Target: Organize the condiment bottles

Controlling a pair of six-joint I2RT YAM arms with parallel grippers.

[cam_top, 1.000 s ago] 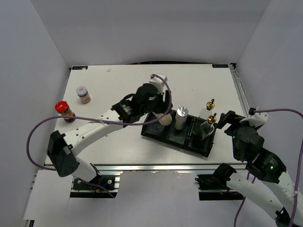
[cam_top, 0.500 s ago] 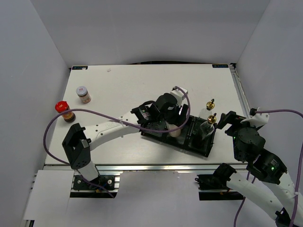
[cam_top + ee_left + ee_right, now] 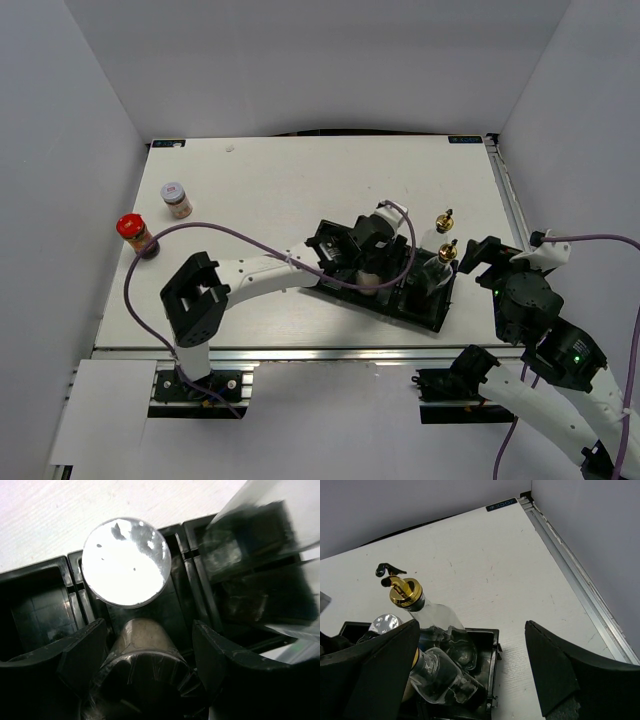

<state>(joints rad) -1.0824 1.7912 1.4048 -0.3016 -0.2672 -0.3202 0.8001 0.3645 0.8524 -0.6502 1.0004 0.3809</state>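
The left hand [image 3: 148, 631] is closed on a shaker [image 3: 142, 647] over the middle compartment of the black tray [image 3: 430, 312], just beside the other shaker [image 3: 125, 562] standing there. The right hand [image 3: 471, 630] hangs wide open and empty near the worktop's [image 3: 260, 180] right edge. One gold-topped bottle [image 3: 440, 268] stands in the tray's right compartment, with its twin [image 3: 446, 222] just beyond. The red-capped jar [image 3: 133, 232] and the pale-lidded jar [image 3: 176, 198] sit by the left edge.

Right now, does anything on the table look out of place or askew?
Nothing looks spilled or toppled. The red-capped jar stands right at the table's left edge, the pale-lidded jar near it, both far from the tray.
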